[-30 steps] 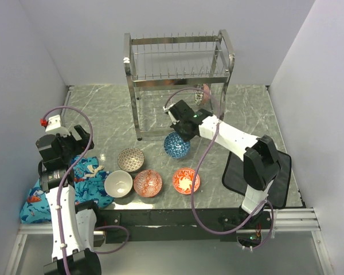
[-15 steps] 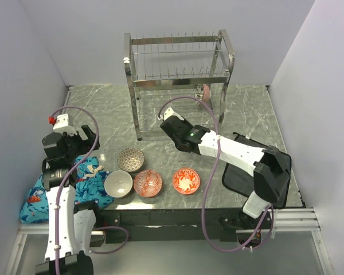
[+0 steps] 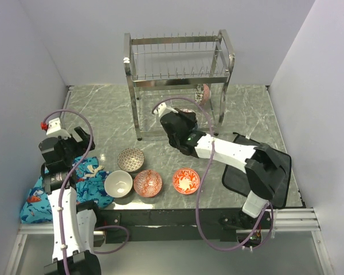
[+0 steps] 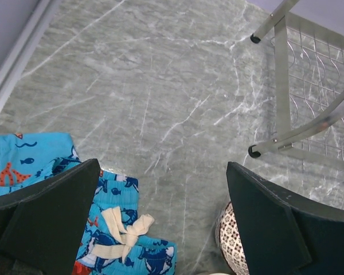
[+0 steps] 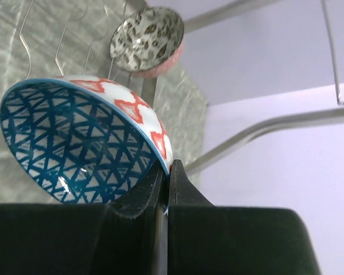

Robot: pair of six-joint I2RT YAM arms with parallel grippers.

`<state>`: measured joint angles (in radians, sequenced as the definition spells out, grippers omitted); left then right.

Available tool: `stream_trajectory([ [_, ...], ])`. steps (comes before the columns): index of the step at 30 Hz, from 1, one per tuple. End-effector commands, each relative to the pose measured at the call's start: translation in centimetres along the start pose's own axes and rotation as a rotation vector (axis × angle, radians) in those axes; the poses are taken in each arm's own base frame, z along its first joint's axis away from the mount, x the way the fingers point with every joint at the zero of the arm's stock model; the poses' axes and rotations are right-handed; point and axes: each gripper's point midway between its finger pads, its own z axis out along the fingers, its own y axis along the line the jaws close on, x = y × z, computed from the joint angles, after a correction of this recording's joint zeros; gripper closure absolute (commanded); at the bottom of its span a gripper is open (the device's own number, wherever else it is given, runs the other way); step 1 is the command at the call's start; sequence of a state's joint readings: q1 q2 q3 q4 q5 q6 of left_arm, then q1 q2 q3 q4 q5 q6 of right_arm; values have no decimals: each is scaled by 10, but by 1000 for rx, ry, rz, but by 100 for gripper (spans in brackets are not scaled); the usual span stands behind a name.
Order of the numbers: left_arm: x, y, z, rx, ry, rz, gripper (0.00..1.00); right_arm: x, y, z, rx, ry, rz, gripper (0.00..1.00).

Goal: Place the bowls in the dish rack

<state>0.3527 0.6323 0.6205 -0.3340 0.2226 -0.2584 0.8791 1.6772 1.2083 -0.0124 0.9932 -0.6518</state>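
At the front of the dish rack [image 3: 178,63], about level with its lower tier, we have the blue bowl [image 5: 74,137] pinched by its rim in the right jaws. They are closed almost to touching, one finger [image 5: 186,186] outside the lip and the other inside, and the bowl is tilted with its opening toward the wrist camera. Further into the rack, a grey-white bowl [image 5: 146,40] already sits among the wires. The left jaws stand wide apart with nothing between them, well off the rack's front-left and over a blue cloth [image 4: 40,154].

We judge the bowl to be stiff glazed ceramic: weighty for so thin a pinch, slippery, and liable to chip on steel wire. The rim is the only part these jaws can span, so we would hold it deep and lower it gently between prongs.

Compared with a second ago, the right arm has moved in toward the rack. From above, the blue bowl, plainly seen then, is now hidden beneath the wrist. The four loose bowls [image 3: 148,183] on the worktop [image 3: 103,109] in front of the rack have not moved.
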Motion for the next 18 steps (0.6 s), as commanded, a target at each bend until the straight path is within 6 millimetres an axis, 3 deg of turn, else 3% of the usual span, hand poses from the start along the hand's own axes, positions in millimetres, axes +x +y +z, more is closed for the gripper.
stream_trajectory([
  [1, -11, -8, 3, 43, -45, -18, 1, -24, -24, 13, 169, -60, 38, 100],
  [3, -9, -8, 4, 44, -44, -22, 1, -25, -21, 23, 175, -45, 15, 100],
  [4, -9, -9, 5, 53, -46, -20, 1, -26, -29, 31, 192, -29, 29, 100],
  [6, -7, -8, 6, 53, -47, -23, 1, -24, -25, 44, 196, -4, 18, 100],
  [12, -1, -10, 5, 72, -68, -30, 1, -28, -39, 80, 250, 18, 1, 100],
  [18, 4, -14, 1, 110, -103, -19, 1, -46, -47, 113, 278, 39, -15, 100],
])
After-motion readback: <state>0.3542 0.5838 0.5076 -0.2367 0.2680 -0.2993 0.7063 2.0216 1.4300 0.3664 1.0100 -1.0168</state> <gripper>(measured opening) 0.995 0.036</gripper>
